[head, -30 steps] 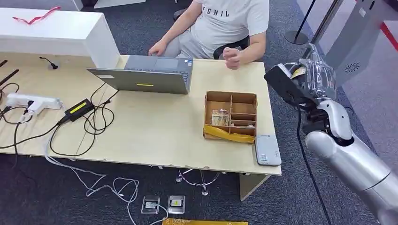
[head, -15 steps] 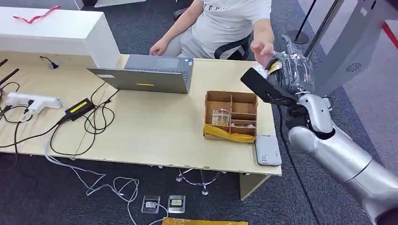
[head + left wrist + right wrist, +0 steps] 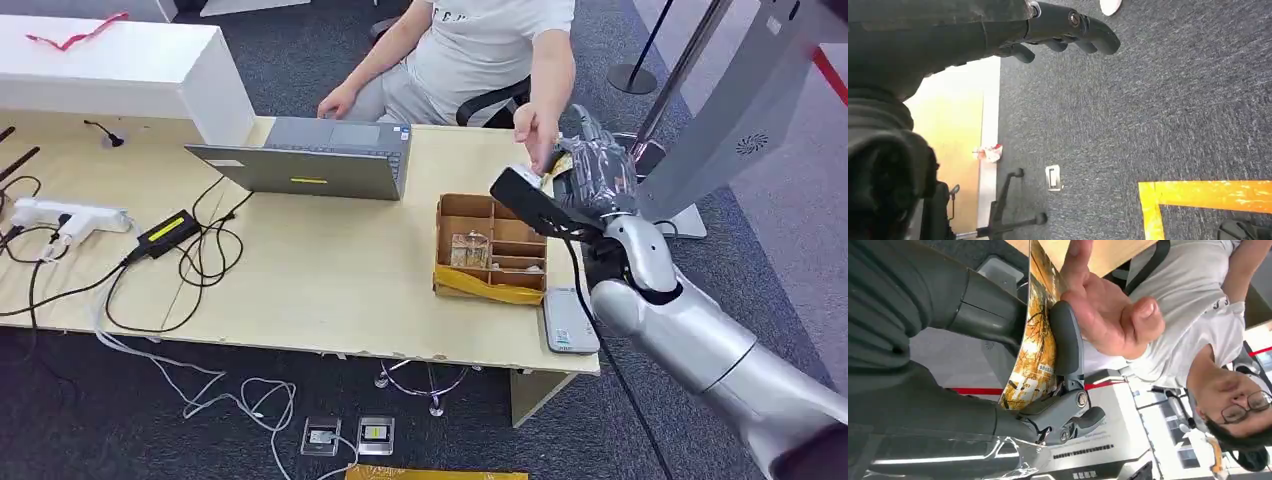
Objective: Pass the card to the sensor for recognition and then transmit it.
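Observation:
My right hand (image 3: pixel 592 172) is raised over the table's far right corner and pinches a yellow picture card (image 3: pixel 561 163). In the right wrist view the card (image 3: pixel 1034 347) stands at a slant, pressed by my grey thumb (image 3: pixel 1067 342). A seated person's hand (image 3: pixel 534 132) reaches to the card, and its fingers (image 3: pixel 1083 287) touch the card's far end. The flat grey card sensor (image 3: pixel 568 320) lies at the table's front right corner, below my forearm. My left hand (image 3: pixel 1063 27) hangs over dark carpet, fingers apart, holding nothing.
A cardboard divider box (image 3: pixel 492 245) sits just left of my right hand. A grey laptop (image 3: pixel 312 160), a power strip (image 3: pixel 60 218) and tangled cables (image 3: pixel 190 260) cover the table's left half. A grey stand (image 3: pixel 735 110) rises at the right.
My right arm has swung left and toward the person, carrying the card over the table corner. The person's hand has reached out and met the card.

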Controlling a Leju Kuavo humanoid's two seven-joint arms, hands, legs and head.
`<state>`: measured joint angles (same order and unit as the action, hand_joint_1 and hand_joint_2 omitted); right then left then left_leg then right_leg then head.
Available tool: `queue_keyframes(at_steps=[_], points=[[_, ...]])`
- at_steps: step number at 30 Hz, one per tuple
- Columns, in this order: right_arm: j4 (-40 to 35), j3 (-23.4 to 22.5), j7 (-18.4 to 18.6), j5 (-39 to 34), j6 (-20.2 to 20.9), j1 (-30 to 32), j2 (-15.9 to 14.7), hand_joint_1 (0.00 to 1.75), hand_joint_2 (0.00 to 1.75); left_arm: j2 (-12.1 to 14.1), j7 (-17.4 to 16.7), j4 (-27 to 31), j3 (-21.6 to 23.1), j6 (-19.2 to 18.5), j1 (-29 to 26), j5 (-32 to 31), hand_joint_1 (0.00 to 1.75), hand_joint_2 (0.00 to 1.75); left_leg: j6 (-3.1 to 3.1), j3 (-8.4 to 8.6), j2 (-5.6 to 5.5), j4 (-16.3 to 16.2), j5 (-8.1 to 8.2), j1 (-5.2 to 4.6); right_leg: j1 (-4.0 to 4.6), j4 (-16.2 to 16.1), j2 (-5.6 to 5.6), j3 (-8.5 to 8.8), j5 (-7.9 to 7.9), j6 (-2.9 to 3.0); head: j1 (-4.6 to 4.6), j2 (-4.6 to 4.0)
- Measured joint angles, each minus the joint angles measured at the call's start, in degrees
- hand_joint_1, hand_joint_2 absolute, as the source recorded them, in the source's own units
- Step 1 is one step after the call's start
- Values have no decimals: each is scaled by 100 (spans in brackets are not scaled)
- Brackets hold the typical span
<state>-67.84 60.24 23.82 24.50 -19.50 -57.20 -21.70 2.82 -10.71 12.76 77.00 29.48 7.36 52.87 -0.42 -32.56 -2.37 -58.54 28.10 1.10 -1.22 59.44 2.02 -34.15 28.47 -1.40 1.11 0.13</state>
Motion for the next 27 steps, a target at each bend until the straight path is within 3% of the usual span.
queue_keyframes(at_steps=[5,6,7,8,18,27], points=[[83,-17,0,15,0,96,0,175,175,0,0,0,-2,0,0,13,0,0,0,0,1,0,0,0,0,0,0,0,0,0,0,-2],[92,-17,0,15,0,106,0,152,175,2,0,0,-2,0,-1,15,0,0,0,0,1,0,0,0,0,0,0,0,0,0,0,-2],[105,-17,0,15,0,115,0,23,175,2,0,0,-2,0,-1,15,0,0,0,0,1,0,0,0,0,0,0,0,0,0,0,-2],[116,-17,0,15,0,123,0,0,175,2,0,0,-2,0,-1,15,0,0,0,-1,1,0,0,0,0,0,0,-1,0,0,0,-2],[245,-17,83,337,-225,183,11,0,175,2,-13,0,-2,2,-1,44,0,0,0,0,3,0,1,0,0,0,0,-1,0,1,0,-2],[289,-24,299,494,70,216,-2,0,175,4,11,0,-2,-9,-3,48,0,0,-1,3,7,0,1,0,0,0,4,-2,0,0,-2,-2]])
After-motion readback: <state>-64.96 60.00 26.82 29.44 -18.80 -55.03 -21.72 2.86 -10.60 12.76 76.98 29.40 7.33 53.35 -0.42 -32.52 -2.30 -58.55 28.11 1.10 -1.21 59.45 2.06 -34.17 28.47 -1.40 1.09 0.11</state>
